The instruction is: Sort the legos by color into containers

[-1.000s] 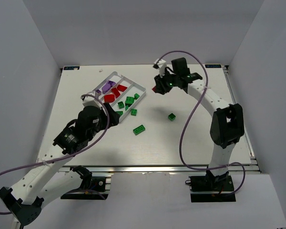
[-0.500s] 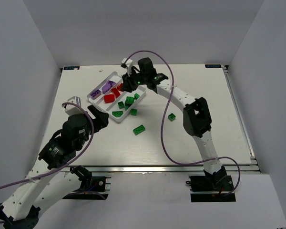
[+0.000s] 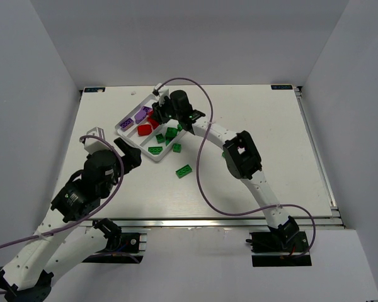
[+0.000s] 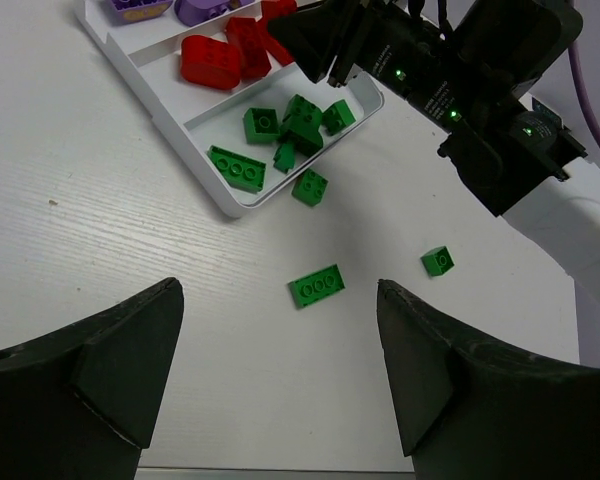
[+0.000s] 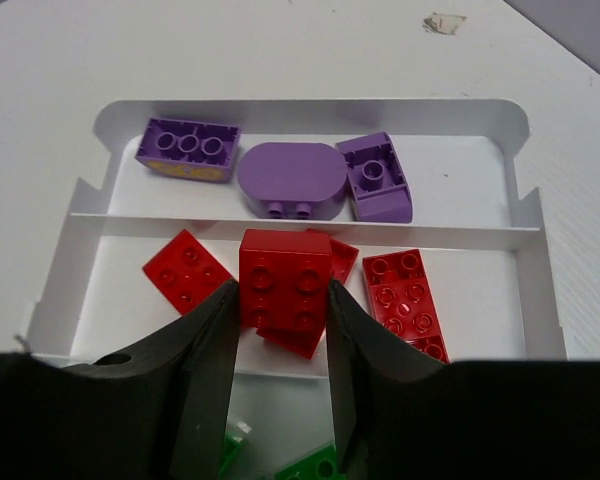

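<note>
The white tray [image 3: 119, 128] lies at the far left with three long compartments. In the right wrist view the tray [image 5: 310, 106] holds three purple legos [image 5: 288, 180] in the far compartment and red legos [image 5: 410, 300] in the middle one. Green legos [image 4: 262, 123] fill the near one. My right gripper [image 3: 156, 117] is shut on a red square lego [image 5: 285, 275] and holds it over the middle compartment. My left gripper [image 4: 278, 297] is open and empty, above the table near a long green lego [image 4: 317, 286].
Three green legos lie loose on the table: the long one [image 3: 183, 170], one against the tray's corner [image 3: 176, 148] and a small one [image 4: 438, 260] that the right arm hides in the top view. The right arm [image 3: 239, 154] stretches across the table's middle.
My right gripper has swung left from the table's far middle to above the tray, still holding the red lego. My left arm has drawn back a little toward the near left.
</note>
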Controlling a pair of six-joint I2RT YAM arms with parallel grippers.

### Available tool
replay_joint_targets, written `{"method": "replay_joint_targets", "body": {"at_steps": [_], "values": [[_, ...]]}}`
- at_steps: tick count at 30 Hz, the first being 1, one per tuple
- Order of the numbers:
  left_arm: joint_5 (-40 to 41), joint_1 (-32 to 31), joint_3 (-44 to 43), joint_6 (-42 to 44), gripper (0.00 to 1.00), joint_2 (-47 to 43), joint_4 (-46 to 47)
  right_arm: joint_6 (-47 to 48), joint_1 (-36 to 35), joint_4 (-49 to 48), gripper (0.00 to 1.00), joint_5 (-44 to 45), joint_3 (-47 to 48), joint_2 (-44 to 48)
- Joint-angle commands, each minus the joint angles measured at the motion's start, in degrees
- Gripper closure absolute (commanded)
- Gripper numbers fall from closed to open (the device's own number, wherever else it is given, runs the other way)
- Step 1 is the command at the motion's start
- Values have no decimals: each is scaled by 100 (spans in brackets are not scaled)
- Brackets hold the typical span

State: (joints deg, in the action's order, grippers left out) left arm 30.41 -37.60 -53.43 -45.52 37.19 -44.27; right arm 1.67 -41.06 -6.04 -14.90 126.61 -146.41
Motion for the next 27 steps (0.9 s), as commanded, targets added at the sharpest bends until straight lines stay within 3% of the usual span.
{"method": "replay_joint_targets", "body": {"at_steps": [1, 2, 7, 10, 11, 17, 19, 20, 21, 23, 24, 26, 27], "values": [[131, -1, -221, -1, 12, 51, -90, -18, -51, -556, 96, 382, 207, -116], [149, -1, -221, -1, 12, 52, -73, 17, -51, -599, 89, 426, 198, -133], [158, -1, -229, 16, 11, 104, -29, 272, -34, -705, 73, 619, 84, -186], [123, 7, -229, 43, 11, 157, 15, 377, -34, -705, 52, 654, 22, -169], [88, -1, -221, 60, 10, 201, 85, 413, -16, -723, 41, 655, -4, -160], [-518, -1, -220, 333, 9, 508, 471, 527, 80, -583, 26, 435, -4, 24], [-668, -1, -247, 429, 10, 693, 559, 606, 142, -347, 19, 278, 4, 208], [-842, -1, -256, 473, 11, 745, 664, 676, 212, -223, 11, 172, 22, 296], [-922, -1, -264, 508, 13, 868, 709, 851, 264, -100, 11, 75, 13, 402], [-1255, -1, -221, 631, 20, 983, 901, 1019, 440, 128, 11, -118, -153, 902], [-1388, -1, -186, 675, 34, 1061, 981, 1106, 519, 165, 11, -232, -328, 1112], [-1817, -1, -89, 781, 57, 1377, 1200, 1388, 966, 461, 13, -1669, -925, 1824], [-2002, 7, -63, 807, 73, 1527, 1271, 1293, 1133, 533, 22, -2118, -1093, 2027]]}}
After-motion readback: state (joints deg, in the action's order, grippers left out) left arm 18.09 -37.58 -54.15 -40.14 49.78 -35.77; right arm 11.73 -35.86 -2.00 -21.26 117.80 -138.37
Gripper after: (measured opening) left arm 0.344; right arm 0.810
